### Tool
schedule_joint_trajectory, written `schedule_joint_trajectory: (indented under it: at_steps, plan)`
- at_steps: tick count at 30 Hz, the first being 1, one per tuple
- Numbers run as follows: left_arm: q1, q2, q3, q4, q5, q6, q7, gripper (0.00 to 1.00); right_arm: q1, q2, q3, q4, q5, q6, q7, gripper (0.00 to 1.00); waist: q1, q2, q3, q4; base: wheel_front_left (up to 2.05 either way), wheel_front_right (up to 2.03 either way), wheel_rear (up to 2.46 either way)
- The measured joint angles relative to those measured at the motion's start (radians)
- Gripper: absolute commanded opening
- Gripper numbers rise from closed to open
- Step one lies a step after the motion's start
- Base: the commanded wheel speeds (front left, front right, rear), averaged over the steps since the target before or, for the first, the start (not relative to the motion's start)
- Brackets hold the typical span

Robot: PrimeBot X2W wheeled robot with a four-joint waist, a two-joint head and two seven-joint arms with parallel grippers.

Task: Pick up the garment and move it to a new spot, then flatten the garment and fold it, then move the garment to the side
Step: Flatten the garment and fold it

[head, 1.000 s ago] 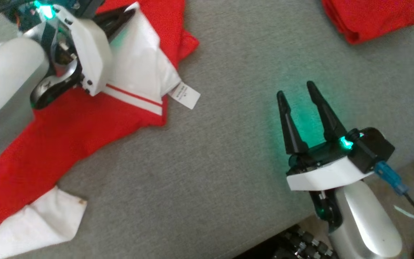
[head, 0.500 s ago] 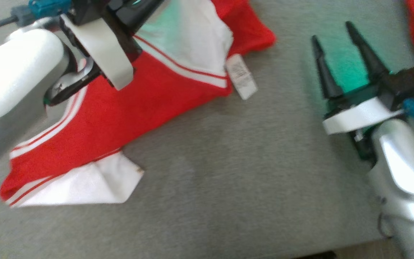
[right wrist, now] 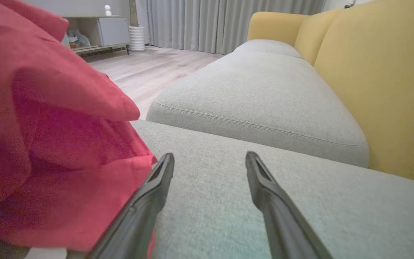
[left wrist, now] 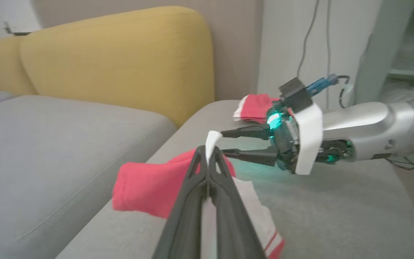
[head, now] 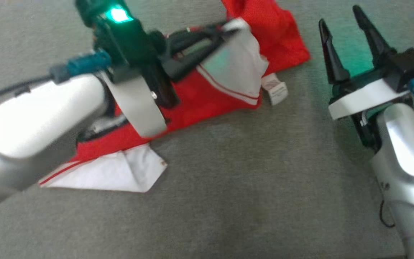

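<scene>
1. Left gripper [left wrist: 207,153]: both fingers are pressed together and clamp a white fold of the garment [head: 207,100]. In the left wrist view, a strip of white cloth shows between the fingers and pokes out past their tips.
2. The clamped white panel is raised off the grey seat cushion [head: 235,201]. The rest of the garment, red with white stripes, trails from the grip down onto the cushion.
3. A care label [head: 274,92] hangs at the lower edge of the white panel, on the side facing the right gripper [head: 340,16].
4. A white corner [head: 120,174] of the garment lies flat on the cushion, just below the left forearm in the head view.
5. Right gripper: fingers are spread wide, with nothing between them. It sits over the cushion just beside the garment's red end.
6. In the right wrist view, red cloth lies close against one finger. The cloth is blurred there, so contact cannot be confirmed.
7. In the left wrist view, the right gripper's tips point toward the left gripper's tips and stand near them.
8. Surroundings: a yellow backrest [left wrist: 120,61] rises behind the grey seats. A second red cloth [left wrist: 253,106] lies farther along the cushion, beyond the right gripper.
</scene>
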Motion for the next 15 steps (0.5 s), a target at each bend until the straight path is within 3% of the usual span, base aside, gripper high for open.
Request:
schedule_joint_trajectory:
  at_steps: [5, 8, 15]
  plan:
    - [0.006, 0.000, -0.003, -0.125, -0.004, 0.000, 0.061, 0.00, 0.075, 0.037, -0.042, -0.067, 0.001, 0.000, 0.000, 1.00, -0.0001, 0.0000, -0.016, -0.070, 0.00, 0.00, 0.00]
    - [0.031, -0.006, -0.003, -0.206, -0.014, 0.000, 0.185, 0.00, 0.116, 0.069, -0.086, -0.129, 0.000, 0.000, 0.000, 1.00, -0.0001, 0.0000, -0.026, -0.140, 0.00, 0.00, 0.00]
    - [0.108, 0.005, -0.004, -0.216, 0.009, 0.000, 0.291, 0.00, 0.169, 0.119, -0.128, -0.205, -0.012, 0.000, 0.000, 1.00, -0.0001, 0.0000, -0.025, -0.270, 0.00, 0.00, 0.00]
